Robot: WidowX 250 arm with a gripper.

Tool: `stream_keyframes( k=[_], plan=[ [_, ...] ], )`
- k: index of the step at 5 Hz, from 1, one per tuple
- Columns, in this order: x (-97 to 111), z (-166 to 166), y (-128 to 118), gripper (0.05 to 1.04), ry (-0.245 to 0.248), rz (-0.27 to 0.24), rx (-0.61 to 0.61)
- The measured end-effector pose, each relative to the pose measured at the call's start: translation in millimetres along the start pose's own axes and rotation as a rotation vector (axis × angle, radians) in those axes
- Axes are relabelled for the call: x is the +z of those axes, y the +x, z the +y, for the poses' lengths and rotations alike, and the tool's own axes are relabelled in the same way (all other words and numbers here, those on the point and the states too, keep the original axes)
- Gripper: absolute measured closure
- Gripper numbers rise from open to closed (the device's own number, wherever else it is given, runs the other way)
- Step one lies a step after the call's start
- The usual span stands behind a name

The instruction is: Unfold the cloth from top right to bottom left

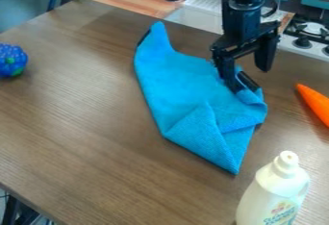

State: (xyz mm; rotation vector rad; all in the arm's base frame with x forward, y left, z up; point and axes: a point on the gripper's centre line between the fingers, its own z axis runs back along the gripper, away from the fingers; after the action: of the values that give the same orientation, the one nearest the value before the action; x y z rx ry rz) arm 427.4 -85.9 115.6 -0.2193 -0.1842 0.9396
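The black gripper [250, 79] hangs over the right part of the blue cloth [177, 82], its fingers apart. The left fingertip is down at the cloth, by a raised fold near its upper right edge; the other finger stands higher, to the right. Lying on the brown table, the cloth is wrinkled, with one corner pointing up at the upper left. Its lower right part is folded over into triangular flaps that end in a point at the bottom. Whether cloth is pinched at the left fingertip, I cannot tell.
A white bottle [273, 190] stands at the lower right of the table [96, 123]. An orange carrot-like object [315, 103] lies at the right edge, a blue bumpy ball [11, 60] at the far left. Behind the table is a toy stove [308, 39].
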Motion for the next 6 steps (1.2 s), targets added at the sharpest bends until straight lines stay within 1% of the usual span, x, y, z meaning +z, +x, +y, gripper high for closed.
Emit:
stream_keyframes(
  k=[1,2,3,4,5,6],
  plan=[
    [-7.3,4.3,0.7,0.140,0.015,-0.007,-0.005],
    [-10.2,5.8,1.4,0.190,0.020,-0.012,-0.003],
    [-20.1,9.6,1.9,0.245,0.043,-0.016,-0.004],
    [-23.9,11.4,2.3,0.366,0.055,-0.017,-0.003],
    [-23.2,11.4,2.7,0.670,0.054,-0.020,-0.002],
    [-23.3,10.9,0.5,0.891,0.053,-0.009,-0.015]
  ],
)
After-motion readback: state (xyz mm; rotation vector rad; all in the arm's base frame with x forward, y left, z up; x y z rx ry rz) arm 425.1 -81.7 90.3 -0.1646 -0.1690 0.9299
